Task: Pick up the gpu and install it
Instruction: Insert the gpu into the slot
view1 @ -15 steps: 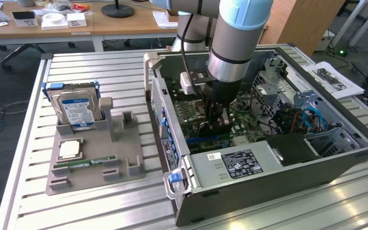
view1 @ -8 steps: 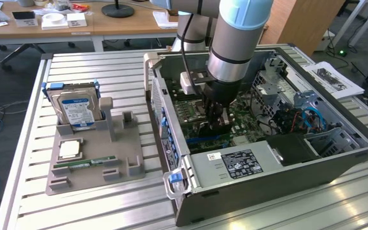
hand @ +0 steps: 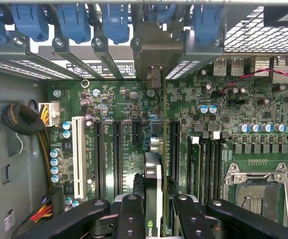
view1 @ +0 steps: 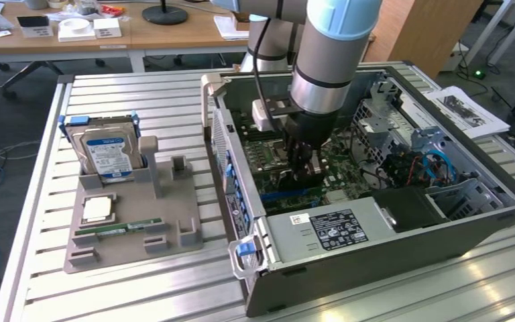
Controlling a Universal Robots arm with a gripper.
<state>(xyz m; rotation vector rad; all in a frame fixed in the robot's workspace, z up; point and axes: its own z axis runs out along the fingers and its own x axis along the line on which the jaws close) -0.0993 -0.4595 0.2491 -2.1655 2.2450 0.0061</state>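
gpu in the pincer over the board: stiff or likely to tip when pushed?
Probably stiff: the gpu shows a straight, unbowed edge where it sits in the pincer. It would likely tilt sideways if pushed off-centre, being thin and held on edge. Contact is possibly delicate, since the motherboard below it is dense with small parts.

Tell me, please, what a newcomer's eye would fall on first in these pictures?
The big robot arm reaches down into the open computer case at the exterior view's centre. Its gripper is shut on the gpu, held edge-on above the green motherboard, in line with the blue-clipped rear slots. On the exterior view's left, a hard drive stands in a grey holder.
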